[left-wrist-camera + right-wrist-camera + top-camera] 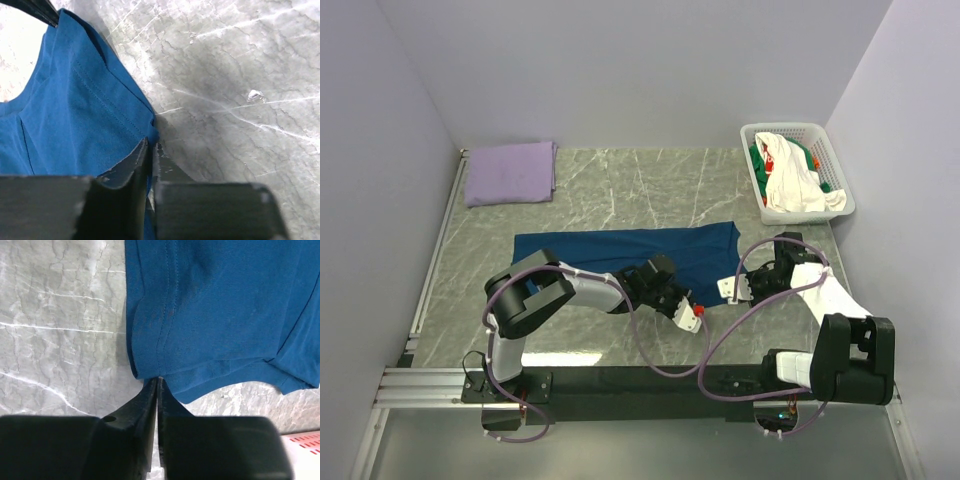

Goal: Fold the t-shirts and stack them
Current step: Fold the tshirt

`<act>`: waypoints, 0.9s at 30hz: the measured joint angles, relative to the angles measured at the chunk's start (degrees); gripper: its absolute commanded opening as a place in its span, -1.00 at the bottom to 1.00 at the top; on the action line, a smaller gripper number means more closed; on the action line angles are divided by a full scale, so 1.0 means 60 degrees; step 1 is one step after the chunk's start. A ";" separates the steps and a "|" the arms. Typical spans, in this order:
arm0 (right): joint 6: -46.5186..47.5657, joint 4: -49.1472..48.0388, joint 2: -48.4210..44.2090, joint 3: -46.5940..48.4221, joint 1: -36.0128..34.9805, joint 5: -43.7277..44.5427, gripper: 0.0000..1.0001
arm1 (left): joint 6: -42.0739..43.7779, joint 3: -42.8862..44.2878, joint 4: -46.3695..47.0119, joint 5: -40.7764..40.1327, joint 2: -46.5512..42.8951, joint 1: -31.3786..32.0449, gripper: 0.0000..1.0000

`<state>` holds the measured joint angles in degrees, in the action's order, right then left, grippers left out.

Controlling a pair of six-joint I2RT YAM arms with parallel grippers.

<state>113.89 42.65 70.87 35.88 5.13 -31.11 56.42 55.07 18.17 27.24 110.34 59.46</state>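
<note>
The dark navy-blue t-shirt (620,250) lies as a long folded strip across the middle of the table. My left gripper (665,290) is shut on its near edge; in the left wrist view the jaws (151,145) pinch the blue cloth (75,120), with bare table to the right. My right gripper (752,280) is shut on the shirt's right-hand corner; in the right wrist view the closed tips (158,380) hold a hemmed corner of the cloth (225,305). A pale lavender t-shirt (510,172) lies folded at the back left.
A white lattice basket (830,135) stands at the back right and holds a crumpled white t-shirt (795,185) and a green one (757,160) with red-orange bits. Purple walls close in on three sides. The marble tabletop (650,180) lies between shirt and back wall.
</note>
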 measured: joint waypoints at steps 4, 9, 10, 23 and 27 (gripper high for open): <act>-0.0004 0.0026 0.0007 0.0004 0.0000 -0.0007 -1.00 | -0.0051 0.0000 -0.0076 0.0022 0.0000 -0.0004 -0.99; -0.0004 0.0262 0.0113 0.0240 0.0000 -0.0036 -1.00 | -0.0306 0.0015 -0.0178 0.0193 -0.0036 -0.0098 -0.99; -0.0004 0.0324 0.0127 0.0353 0.0000 -0.0051 -1.00 | -0.0379 0.0044 -0.0262 0.0248 -0.0044 -0.0142 -0.99; 0.0007 0.0954 -0.0696 -0.0076 -0.0018 -0.0226 -0.08 | -0.0525 0.0186 -0.0688 0.0616 -0.0062 -0.0397 -0.99; 0.0004 0.0936 -0.0750 -0.0448 -0.0076 -0.0255 -0.11 | -0.0521 0.0186 -0.0714 0.0670 -0.0062 -0.0397 -0.99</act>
<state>113.91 48.27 66.37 33.19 4.67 -32.64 53.30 56.18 13.89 31.27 109.97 57.08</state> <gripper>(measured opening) 0.456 0.018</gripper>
